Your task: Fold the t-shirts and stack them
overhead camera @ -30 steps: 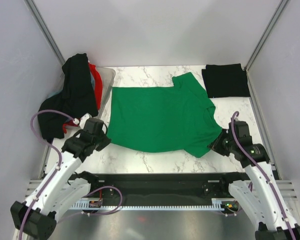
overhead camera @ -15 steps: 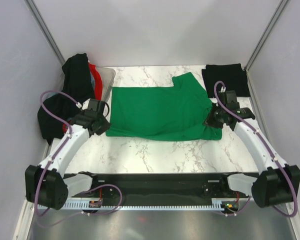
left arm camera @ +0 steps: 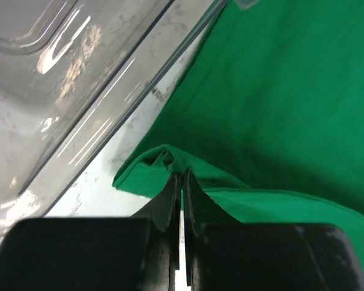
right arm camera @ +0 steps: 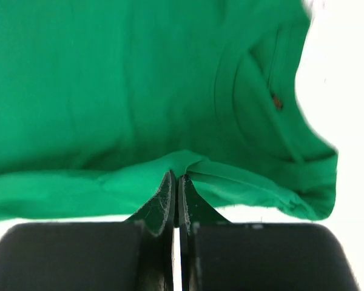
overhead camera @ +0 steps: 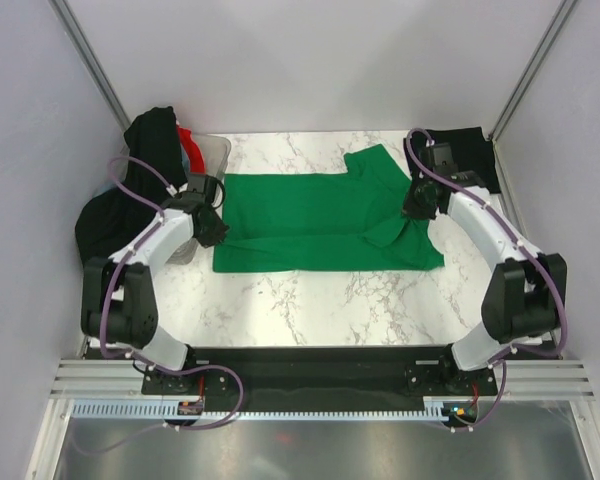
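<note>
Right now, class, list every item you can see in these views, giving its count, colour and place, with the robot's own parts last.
green t-shirt: one, bright green, middle of the table, partly folded over itself.
folded black t-shirt: one, black, far right corner of the table.
draped black t-shirts: count unclear, black, hanging over the tub at the far left.
red t-shirt: one, red, peeking out behind the black fabric.
tub: one, translucent, far left of the table.
table: one, white marble pattern, under everything.
left gripper: one, black, shut on the green t-shirt's left edge.
right gripper: one, black, shut on the green t-shirt's right edge.
</note>
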